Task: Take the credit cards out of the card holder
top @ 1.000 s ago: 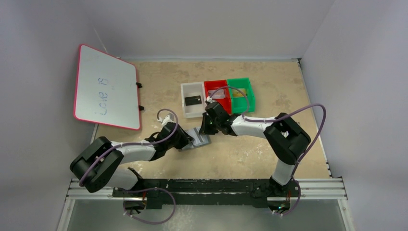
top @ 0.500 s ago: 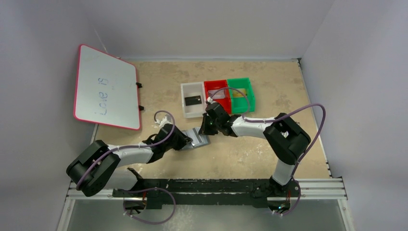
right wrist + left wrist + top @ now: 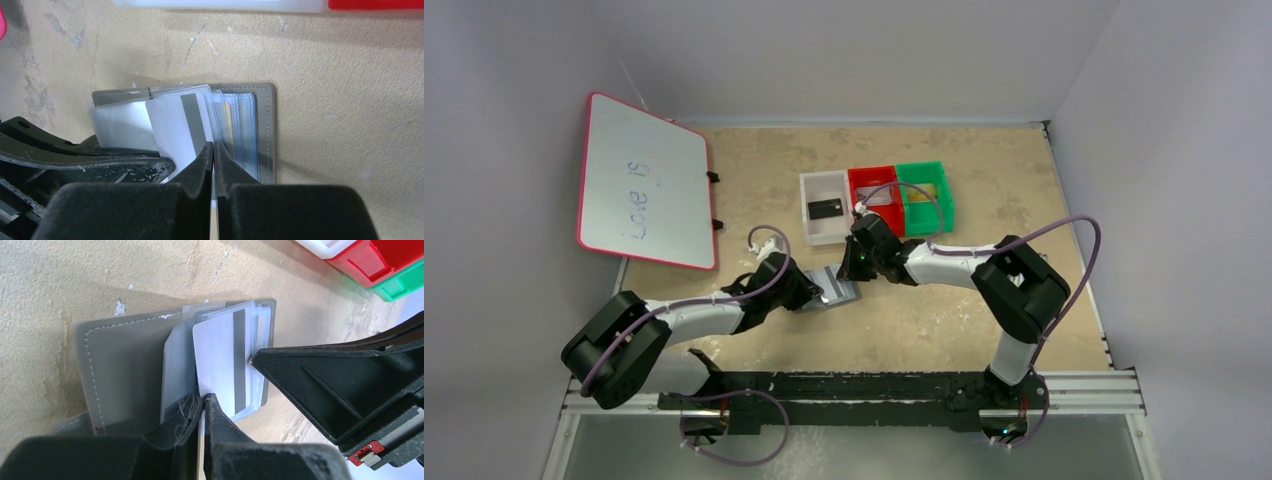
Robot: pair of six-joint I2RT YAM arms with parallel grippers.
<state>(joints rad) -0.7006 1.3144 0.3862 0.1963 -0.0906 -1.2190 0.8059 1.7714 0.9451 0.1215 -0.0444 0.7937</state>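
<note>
Two sets of jaws meet at one card. Our left gripper (image 3: 202, 402) has its jaws narrowed to a slit on the near edge of the silvery-white card (image 3: 220, 360), which we read as a pinch. Our right gripper (image 3: 213, 150) has its jaws pressed together too, its tip at the card's opposite edge against the clear sleeves (image 3: 240, 130). We cannot tell whether it grips anything or merely pins them down. The card stands partly out of its pocket, fanned over the open card holder (image 3: 125, 360), which lies flat on the table (image 3: 75, 280) between the two arms, short of the trays.

To do this step well, we judge, the left should draw the card low and flat along the pocket's own line while the right keeps sleeves and cover down. A lift or twist would likely drag the whole holder along. The grip belongs on the card alone, not on the sleeve beneath.

The card is thin, stiff and glossy, with a dark grey stripe down its length. The sleeves are limp, bluish clear plastic, stacked like pages and likely to cling. The holder's cover is matte grey with pale stitching round its rounded edge. The table top is rough, mottled tan. Beyond sit a white tray (image 3: 824, 232), a red tray (image 3: 861, 180) and a green tray (image 3: 921, 166), all hard plastic. A black card (image 3: 824, 209) lies in the white one.
</note>
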